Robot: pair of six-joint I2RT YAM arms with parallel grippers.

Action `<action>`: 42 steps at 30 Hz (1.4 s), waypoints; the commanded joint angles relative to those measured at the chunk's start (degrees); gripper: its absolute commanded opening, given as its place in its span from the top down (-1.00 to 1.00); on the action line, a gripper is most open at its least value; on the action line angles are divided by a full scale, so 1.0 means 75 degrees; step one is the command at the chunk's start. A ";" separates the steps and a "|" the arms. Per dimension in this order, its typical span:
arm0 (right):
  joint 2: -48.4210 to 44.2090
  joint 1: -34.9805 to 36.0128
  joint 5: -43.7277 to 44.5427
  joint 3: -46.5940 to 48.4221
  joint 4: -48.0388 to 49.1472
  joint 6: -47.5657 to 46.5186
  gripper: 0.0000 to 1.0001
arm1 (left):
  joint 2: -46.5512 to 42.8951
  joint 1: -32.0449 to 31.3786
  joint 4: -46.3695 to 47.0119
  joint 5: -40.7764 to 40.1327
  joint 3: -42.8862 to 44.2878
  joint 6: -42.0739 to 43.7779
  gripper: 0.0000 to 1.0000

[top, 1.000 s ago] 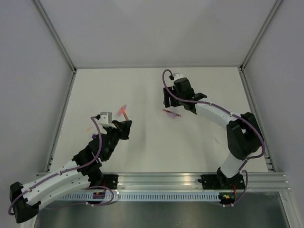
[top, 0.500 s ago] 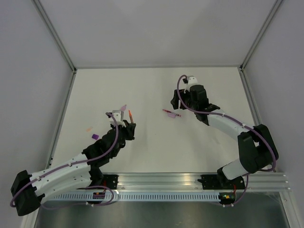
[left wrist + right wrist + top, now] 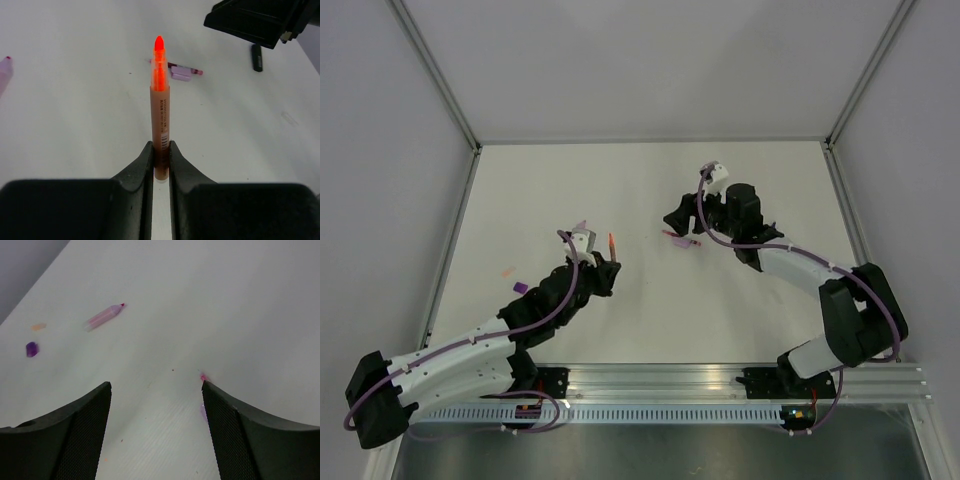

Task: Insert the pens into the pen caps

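My left gripper [image 3: 605, 262] [image 3: 160, 147] is shut on an orange pen [image 3: 160, 100] [image 3: 612, 243], which stands upright with its bare tip up. My right gripper [image 3: 677, 221] [image 3: 156, 387] is open just over a pink pen [image 3: 680, 238] [image 3: 180, 72] lying with a lilac cap beside it; only that pen's pink tip [image 3: 203, 376] shows by the right finger. A lilac pen [image 3: 104, 316] [image 3: 582, 226] lies behind the left gripper. An orange cap [image 3: 38, 326] [image 3: 505, 271] and a purple cap [image 3: 31, 348] [image 3: 520, 287] lie at the left. A black pen [image 3: 256, 56] lies beyond the right gripper.
Grey walls with metal posts [image 3: 440, 85] close the white table [image 3: 640, 185] on three sides. An aluminium rail [image 3: 720, 380] carrying both arm bases runs along the near edge. Purple cables [image 3: 545, 310] loop along both arms.
My left gripper has carried the orange pen to the right and a little nearer. The right gripper has swung round to face left over the pink pen.
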 commanded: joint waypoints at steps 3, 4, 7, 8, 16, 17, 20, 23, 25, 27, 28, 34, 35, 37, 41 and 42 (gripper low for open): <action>-0.1496 0.0048 -0.2569 -0.1238 0.3387 0.1446 -0.59 | -0.0185 -0.0007 0.0970 0.2200 0.0226 0.0558 0.95; -0.1846 0.0083 -0.3013 -0.1705 0.3990 0.2088 -0.59 | -0.0220 -0.0007 0.1168 0.2354 0.0190 0.0582 0.95; -0.2317 0.0200 -0.3496 -0.2177 0.5400 0.2772 -0.60 | -0.0267 -0.0007 0.1426 0.2905 0.0143 0.0641 0.95; -0.2388 0.0282 -0.3579 -0.2202 0.5658 0.3029 -0.59 | -0.0244 -0.0007 0.1497 0.3197 0.0132 0.0652 0.95; -0.2612 0.0751 -0.3990 -0.2354 0.6270 0.3547 -0.49 | -0.0255 -0.0007 0.2037 0.4102 0.0014 0.0559 0.95; -0.2589 0.0856 -0.3955 -0.2343 0.6165 0.3547 -0.47 | -0.0267 -0.0007 0.2095 0.4125 -0.0021 0.0559 0.95; -0.2471 0.1148 -0.3803 -0.2226 0.5570 0.3139 -0.45 | -0.0384 -0.0007 0.2166 0.4161 -0.0091 0.0570 0.95; -0.2331 0.1359 -0.3697 -0.2202 0.5438 0.2927 -0.42 | -0.0455 -0.0007 0.2154 0.4172 -0.0091 0.0629 0.95; -0.2179 0.1454 -0.3627 -0.2156 0.5426 0.2891 -0.40 | -0.0455 -0.0007 0.2166 0.4172 -0.0103 0.0641 0.95; -0.1969 0.1653 -0.3592 -0.2097 0.5403 0.2868 -0.37 | -0.0443 -0.0007 0.2189 0.4242 -0.0103 0.0641 0.95; -0.1886 0.1700 -0.3580 -0.2027 0.5414 0.2868 -0.36 | -0.0432 -0.0007 0.2189 0.4266 -0.0103 0.0641 0.95; -0.1300 0.1935 -0.3486 -0.1769 0.5590 0.3008 -0.07 | -0.0490 -0.0007 0.2225 0.4360 -0.0115 0.0664 0.95; -0.1218 0.1958 -0.3532 -0.1722 0.5648 0.3113 0.10 | -0.0502 -0.0007 0.2225 0.4383 -0.0138 0.0676 0.95; -0.0960 0.1970 -0.3603 -0.1582 0.5730 0.3242 0.31 | -0.0549 -0.0008 0.2236 0.4383 -0.0150 0.0688 0.95; -0.0807 0.1981 -0.3393 -0.1522 0.5871 0.3441 0.90 | -0.0560 -0.0019 0.2190 0.4407 -0.0150 0.0735 0.95; -0.0842 0.1970 -0.3288 -0.1499 0.5871 0.3465 1.00 | -0.0560 -0.0008 0.2178 0.4418 -0.0138 0.0746 0.95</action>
